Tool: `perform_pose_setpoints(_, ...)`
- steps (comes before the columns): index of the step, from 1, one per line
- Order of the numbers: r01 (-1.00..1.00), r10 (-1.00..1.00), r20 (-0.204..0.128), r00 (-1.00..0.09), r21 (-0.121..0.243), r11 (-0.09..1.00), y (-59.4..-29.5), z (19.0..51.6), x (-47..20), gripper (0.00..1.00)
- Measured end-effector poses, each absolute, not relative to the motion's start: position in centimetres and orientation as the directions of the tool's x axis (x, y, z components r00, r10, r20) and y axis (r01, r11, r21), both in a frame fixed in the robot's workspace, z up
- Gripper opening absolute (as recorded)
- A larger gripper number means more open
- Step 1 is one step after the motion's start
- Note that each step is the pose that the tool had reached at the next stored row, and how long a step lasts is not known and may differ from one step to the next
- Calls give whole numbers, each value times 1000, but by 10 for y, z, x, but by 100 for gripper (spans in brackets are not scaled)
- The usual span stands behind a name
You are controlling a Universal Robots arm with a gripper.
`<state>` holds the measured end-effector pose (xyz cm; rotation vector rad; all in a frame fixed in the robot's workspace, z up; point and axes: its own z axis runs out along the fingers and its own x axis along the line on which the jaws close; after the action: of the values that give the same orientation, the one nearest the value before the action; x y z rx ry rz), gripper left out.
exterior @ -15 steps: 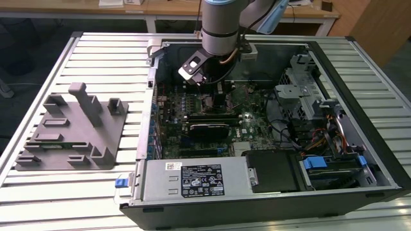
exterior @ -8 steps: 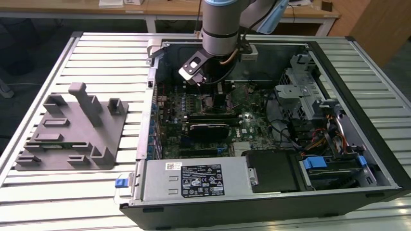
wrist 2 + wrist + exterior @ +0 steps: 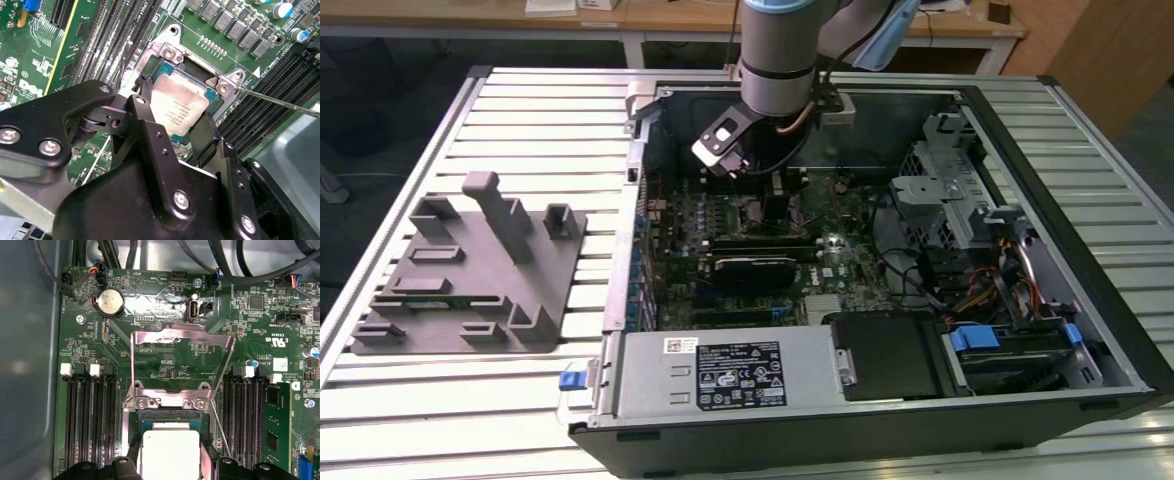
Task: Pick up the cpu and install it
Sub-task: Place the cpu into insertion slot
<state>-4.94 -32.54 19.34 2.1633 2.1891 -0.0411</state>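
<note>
The gripper, we see, pinches the cpu by opposite edges to hold it flat at the socket, cover raised.

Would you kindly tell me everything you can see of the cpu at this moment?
The cpu is a small flat square chip with a pale silver metal top, faint print and a blue-green rim. It sits over the open socket on the green motherboard, beside the raised metal load plate. The gripper holds it, black fingers pressing two opposite edges. Whether it is fully seated I cannot tell.
</note>
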Motion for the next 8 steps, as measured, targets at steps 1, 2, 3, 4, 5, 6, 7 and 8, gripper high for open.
perform_pose_setpoints(1, 1000, 998, -64, -11, 26, 13, -325, 193, -49, 55)
perform_pose_setpoints(2, 1000, 998, -64, -11, 25, 13, -325, 193, -49, 55)
perform_pose_setpoints(3, 1000, 998, -64, -11, 25, 13, -325, 193, -49, 55)
perform_pose_setpoints(4, 1000, 998, -65, -11, 25, 13, -325, 192, -49, 55)
perform_pose_setpoints(5, 1000, 998, -65, -11, 25, 13, -325, 192, -49, 55)
perform_pose_setpoints(6, 1000, 998, -65, -11, 25, 13, -325, 192, -49, 55)
perform_pose_setpoints(7, 1000, 998, -64, -11, 25, 13, -325, 192, -49, 55)
perform_pose_setpoints(8, 1000, 998, -64, -11, 25, 13, -325, 192, -49, 55)
